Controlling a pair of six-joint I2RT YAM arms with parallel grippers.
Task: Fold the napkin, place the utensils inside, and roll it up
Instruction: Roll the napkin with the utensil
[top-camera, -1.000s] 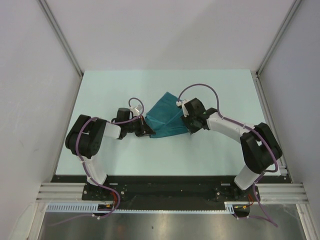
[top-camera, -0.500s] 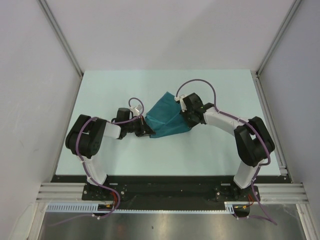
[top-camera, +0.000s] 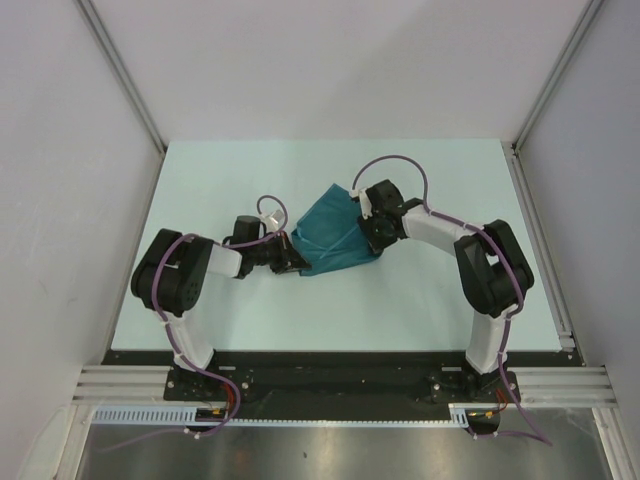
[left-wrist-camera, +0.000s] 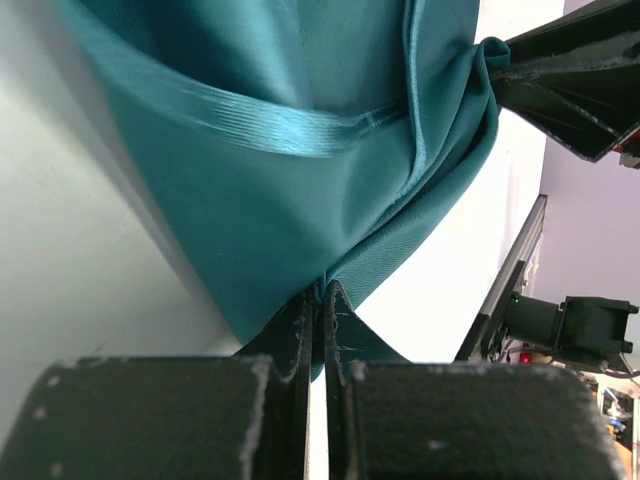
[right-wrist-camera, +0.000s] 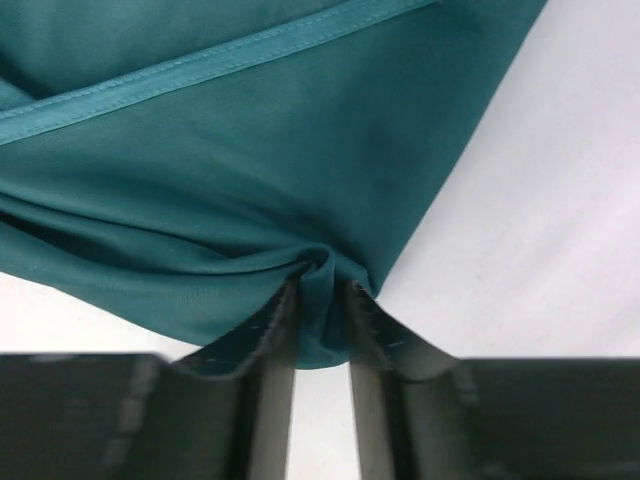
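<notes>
Swung inward since a second ago, right fingers (right-wrist-camera: 268, 400) sit parted around a fold of the napkin (top-camera: 335, 235); left fingers (left-wrist-camera: 298, 345) clamp its other end.

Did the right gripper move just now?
Yes. The right gripper slid a little left, away from the rail at the table's right edge, its jaws parted around a fold of the napkin.
</notes>
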